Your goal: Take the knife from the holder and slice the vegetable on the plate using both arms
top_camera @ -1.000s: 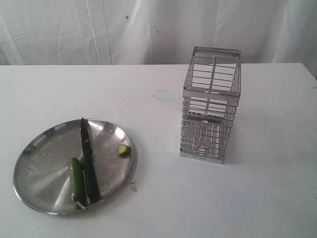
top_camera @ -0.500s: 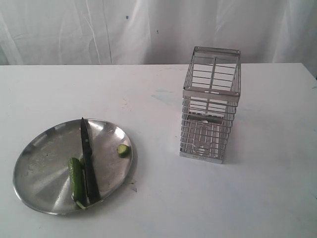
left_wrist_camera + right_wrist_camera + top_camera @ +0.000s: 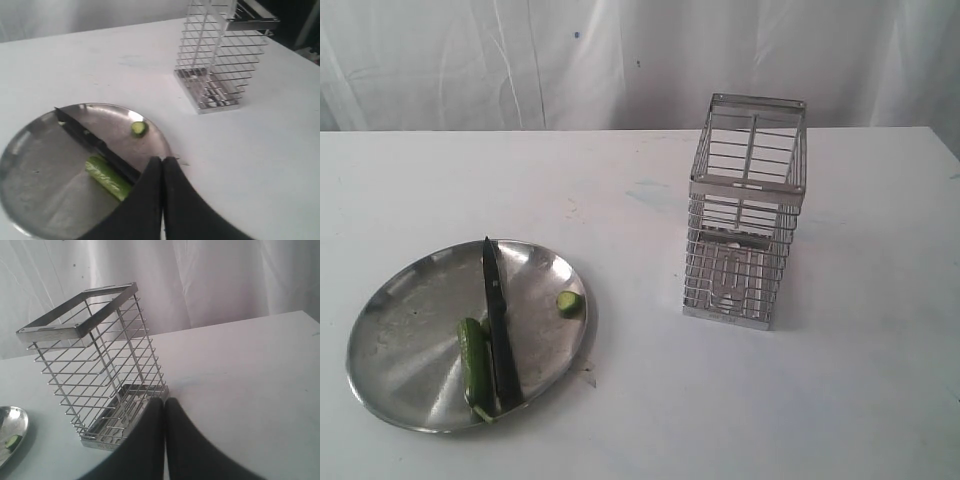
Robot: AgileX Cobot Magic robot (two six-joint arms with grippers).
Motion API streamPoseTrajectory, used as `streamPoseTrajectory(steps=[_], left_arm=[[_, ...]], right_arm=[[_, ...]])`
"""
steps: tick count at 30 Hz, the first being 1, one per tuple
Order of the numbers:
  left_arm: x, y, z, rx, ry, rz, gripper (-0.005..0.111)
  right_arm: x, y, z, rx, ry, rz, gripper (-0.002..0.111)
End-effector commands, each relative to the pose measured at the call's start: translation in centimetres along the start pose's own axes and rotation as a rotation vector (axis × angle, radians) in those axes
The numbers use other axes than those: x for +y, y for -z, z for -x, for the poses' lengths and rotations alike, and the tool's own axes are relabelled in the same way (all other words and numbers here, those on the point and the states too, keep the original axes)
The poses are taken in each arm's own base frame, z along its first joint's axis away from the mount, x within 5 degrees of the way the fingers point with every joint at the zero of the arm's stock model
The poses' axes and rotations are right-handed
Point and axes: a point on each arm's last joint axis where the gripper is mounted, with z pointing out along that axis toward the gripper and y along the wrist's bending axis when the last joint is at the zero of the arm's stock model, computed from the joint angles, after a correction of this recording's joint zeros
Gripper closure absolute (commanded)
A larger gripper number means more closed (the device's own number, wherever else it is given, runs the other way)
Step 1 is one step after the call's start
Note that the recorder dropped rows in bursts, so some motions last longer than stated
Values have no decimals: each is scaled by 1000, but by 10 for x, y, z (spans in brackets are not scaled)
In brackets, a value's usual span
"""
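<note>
Exterior view high, facing table (image 3: pixel 640 200), both wrist views low, sharing holder (image 3: pixel 220 55) (image 3: pixel 95 365)

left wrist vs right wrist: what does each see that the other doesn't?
Only left wrist: dark-bladed kitchen knife lying on the round steel plate beside the slender green vegetable, and its own shut black fingers.
Only right wrist: the steel wire holder's whole flat top rim, its shut black fingers.
Both: wire holder, plate edge with the cut green slice, white table.
</note>
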Motion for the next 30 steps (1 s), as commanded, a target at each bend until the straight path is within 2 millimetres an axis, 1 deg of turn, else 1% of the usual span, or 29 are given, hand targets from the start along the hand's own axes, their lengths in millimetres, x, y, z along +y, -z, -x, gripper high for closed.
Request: streamPoseTrajectory(steps=[1,2,5,10,12,13,15,30], left_arm=[[13,1,-31,-87,-36,142,107],[17,-1,-41,-99,-6,176,107],[28,-12,-60,-102,89,239,107],[38,-25,-95,-9,170,292,107],[40,-26,-94,-49,172,310,107],[41,-26,-96,-18,154,317,107],[42,-25,-96,-14,126,329,107],[42,-25,-96,-14,126,329,107]], right_arm=[[-1,0,-2,1,8,-7,108],[-1,0,-2,1,8,-7,108],[-1,0,-2,1,8,-7,108],[-1,0,-2,1,8,-7,108],[-1,0,-2,1,8,-7,108],[-1,0,-2,1,8,-7,108],[-1,0,-2,1,8,-7,108],[-1,0,-2,1,8,-7,108]])
